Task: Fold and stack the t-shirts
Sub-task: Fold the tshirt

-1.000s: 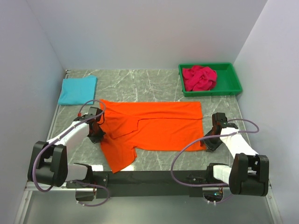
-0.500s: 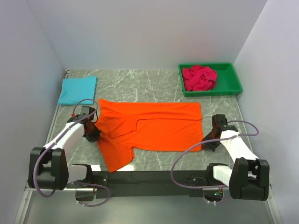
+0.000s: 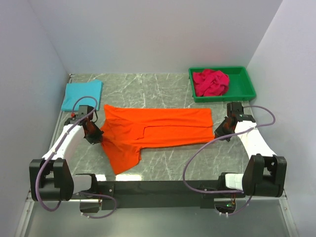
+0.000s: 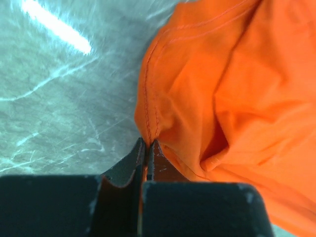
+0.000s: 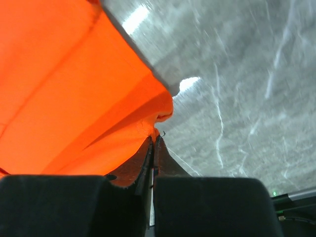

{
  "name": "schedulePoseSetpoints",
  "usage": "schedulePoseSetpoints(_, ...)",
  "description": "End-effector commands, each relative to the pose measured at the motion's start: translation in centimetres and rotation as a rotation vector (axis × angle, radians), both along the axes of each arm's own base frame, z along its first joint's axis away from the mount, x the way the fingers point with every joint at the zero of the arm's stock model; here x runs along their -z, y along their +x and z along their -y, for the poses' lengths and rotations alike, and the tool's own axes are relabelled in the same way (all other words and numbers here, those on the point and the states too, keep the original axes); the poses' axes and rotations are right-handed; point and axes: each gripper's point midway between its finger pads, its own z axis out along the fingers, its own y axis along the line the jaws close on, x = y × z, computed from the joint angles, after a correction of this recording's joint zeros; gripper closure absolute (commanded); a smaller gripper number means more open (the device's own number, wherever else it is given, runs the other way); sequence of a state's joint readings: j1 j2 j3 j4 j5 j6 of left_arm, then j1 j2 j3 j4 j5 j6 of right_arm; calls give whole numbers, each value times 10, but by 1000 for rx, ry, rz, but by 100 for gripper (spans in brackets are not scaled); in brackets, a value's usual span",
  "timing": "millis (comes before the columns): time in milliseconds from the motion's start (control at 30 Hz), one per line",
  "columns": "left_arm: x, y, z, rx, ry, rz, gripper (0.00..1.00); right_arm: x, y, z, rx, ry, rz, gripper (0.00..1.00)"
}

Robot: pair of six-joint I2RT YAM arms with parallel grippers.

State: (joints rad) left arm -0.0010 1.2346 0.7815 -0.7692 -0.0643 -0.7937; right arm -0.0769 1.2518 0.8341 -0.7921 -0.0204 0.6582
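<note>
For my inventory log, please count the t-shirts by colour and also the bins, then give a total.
orange t-shirt: 1
turquoise-blue t-shirt: 1
crimson-pink t-shirt: 1
green bin: 1
Total: 4

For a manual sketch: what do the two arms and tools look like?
White shells, black joints and black bases on the left arm and right arm. A mauve cable loops off each. The left tool and right tool are black, with dark, tapering fingers.

The white left arm (image 3: 66, 143) stretches along the tabletop's (image 3: 163, 94) left edge, left gripper (image 3: 94, 134) clamped on the bright orange cloth t-shirt (image 3: 163, 131). The white right arm (image 3: 253, 140) reaches along the right edge, right gripper (image 3: 221, 132) pinching the same t-shirt.
</note>
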Motion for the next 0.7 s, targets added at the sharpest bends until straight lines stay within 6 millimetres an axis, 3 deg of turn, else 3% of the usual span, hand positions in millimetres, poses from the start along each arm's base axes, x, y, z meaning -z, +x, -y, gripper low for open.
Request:
schedulePoseSetpoints(0,-16,13,-6,15,3,22,97,-9,16,7,-35,-39,16,100)
schedulePoseSetpoints(300,-11,33,-9,24,-2,-3,96,-1,47,4,-70,-14,8,100)
schedulePoseSetpoints(467,-1,39,-6,28,-19,-22,96,5,58,3,-70,-5,2,100)
schedulePoseSetpoints(667,-3,46,-6,23,-27,-13,98,8,69,4,-66,-7,4,100)
